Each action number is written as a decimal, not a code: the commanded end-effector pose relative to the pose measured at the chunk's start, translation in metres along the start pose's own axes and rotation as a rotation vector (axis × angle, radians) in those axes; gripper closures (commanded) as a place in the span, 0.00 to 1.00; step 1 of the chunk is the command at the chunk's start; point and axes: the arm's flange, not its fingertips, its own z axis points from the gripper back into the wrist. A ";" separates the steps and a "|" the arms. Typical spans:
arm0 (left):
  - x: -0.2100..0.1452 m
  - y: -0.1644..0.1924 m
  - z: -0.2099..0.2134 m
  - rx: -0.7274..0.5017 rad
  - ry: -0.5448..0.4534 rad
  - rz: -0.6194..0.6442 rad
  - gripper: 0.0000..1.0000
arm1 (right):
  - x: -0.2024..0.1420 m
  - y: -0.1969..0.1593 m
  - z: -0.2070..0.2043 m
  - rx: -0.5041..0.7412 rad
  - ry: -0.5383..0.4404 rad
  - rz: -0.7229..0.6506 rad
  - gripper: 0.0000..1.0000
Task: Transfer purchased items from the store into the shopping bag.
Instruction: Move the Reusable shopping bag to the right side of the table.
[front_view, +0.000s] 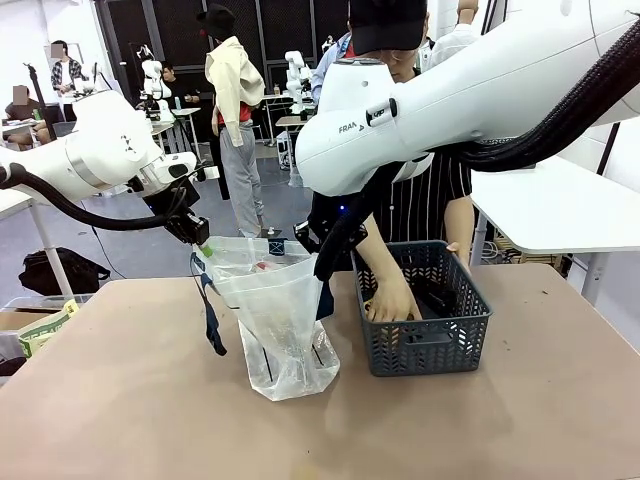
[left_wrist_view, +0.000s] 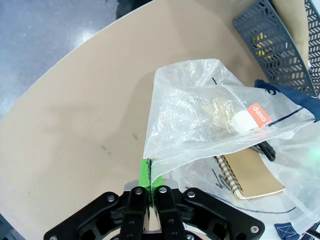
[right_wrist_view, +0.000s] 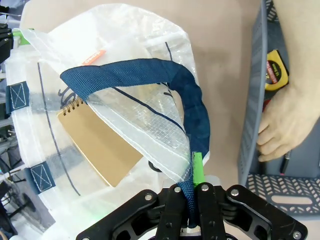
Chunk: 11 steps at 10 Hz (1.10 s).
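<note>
The translucent shopping bag (front_view: 278, 320) stands open on the table, held up at both sides. My left gripper (front_view: 203, 244) is shut on the bag's left rim (left_wrist_view: 149, 170), green pads pinched together on the plastic. My right gripper (front_view: 322, 270) is shut on the bag's navy strap handle (right_wrist_view: 192, 172) at the right side. Inside the bag lie a tan spiral notebook (right_wrist_view: 100, 145) and a clear packet with an orange label (left_wrist_view: 257, 114). To the bag's right stands the dark grey basket (front_view: 425, 345). A person's hand (front_view: 390, 300) reaches into it, beside a yellow tape measure (right_wrist_view: 276, 67).
The bag's other navy handle (front_view: 212, 320) hangs loose at its left side. The person stands close behind the basket at the far edge. Brown tabletop (front_view: 130, 400) lies bare in front and to the left. A white table (front_view: 560, 205) stands at the back right.
</note>
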 end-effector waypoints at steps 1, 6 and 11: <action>-0.004 0.002 0.003 0.009 0.003 0.007 1.00 | 0.000 -0.003 0.000 0.011 0.005 -0.010 1.00; -0.004 0.002 0.003 0.009 0.003 0.007 1.00 | 0.000 -0.003 0.000 0.011 0.005 -0.010 1.00; -0.004 0.002 0.003 0.009 0.003 0.007 1.00 | 0.000 -0.003 0.000 0.011 0.005 -0.010 1.00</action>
